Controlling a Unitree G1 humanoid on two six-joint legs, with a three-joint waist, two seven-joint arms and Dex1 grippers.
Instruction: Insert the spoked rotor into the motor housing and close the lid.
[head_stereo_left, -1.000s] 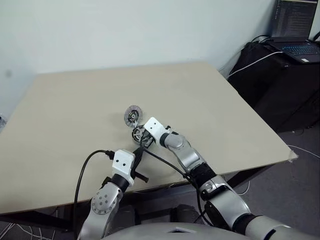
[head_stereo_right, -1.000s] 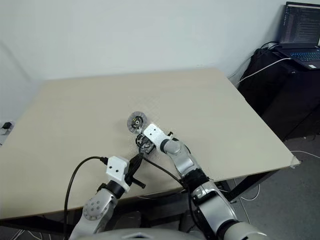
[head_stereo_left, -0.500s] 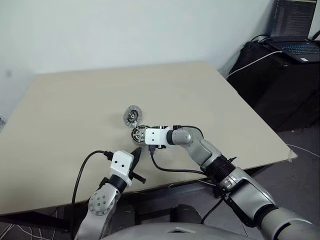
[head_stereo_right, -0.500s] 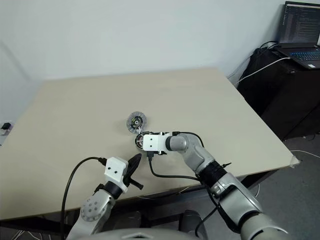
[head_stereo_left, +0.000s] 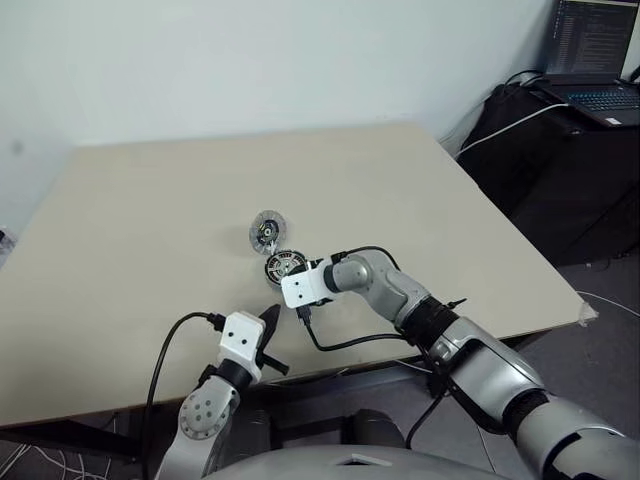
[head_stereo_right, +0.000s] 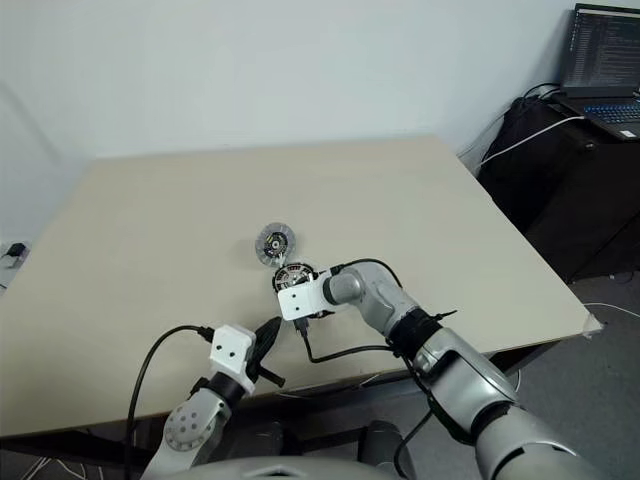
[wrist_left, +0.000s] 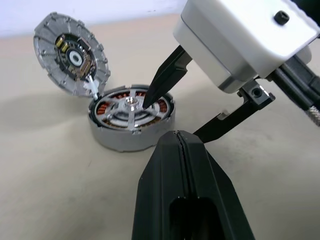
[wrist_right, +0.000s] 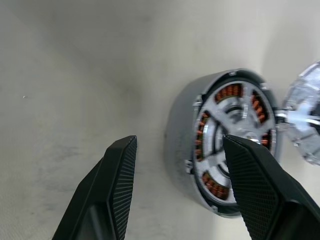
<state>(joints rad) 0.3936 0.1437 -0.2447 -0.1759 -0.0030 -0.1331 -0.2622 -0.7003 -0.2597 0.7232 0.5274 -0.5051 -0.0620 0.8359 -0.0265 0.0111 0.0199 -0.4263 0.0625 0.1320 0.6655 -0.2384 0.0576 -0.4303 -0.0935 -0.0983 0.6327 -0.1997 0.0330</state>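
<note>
The motor housing lies flat on the table, its copper windings showing. The spoked rotor sits inside it, spokes across the windings. Just behind, the lid stands tilted with its dark-centred face showing, touching the housing's rim. My right gripper is open and empty. One finger reaches over the rotor, the other hangs beside the housing's wall. My left gripper is shut on nothing, near the table's front edge, pointing at the housing from a short way off.
A black cable loops from my right wrist over the table's front edge. Off the table at the far right, a laptop rests on a black case. The tan table spreads wide behind and beside the parts.
My right gripper was shut over the housing and has opened, and its wrist has rolled over. My left hand has sunk a little toward the table's front edge.
</note>
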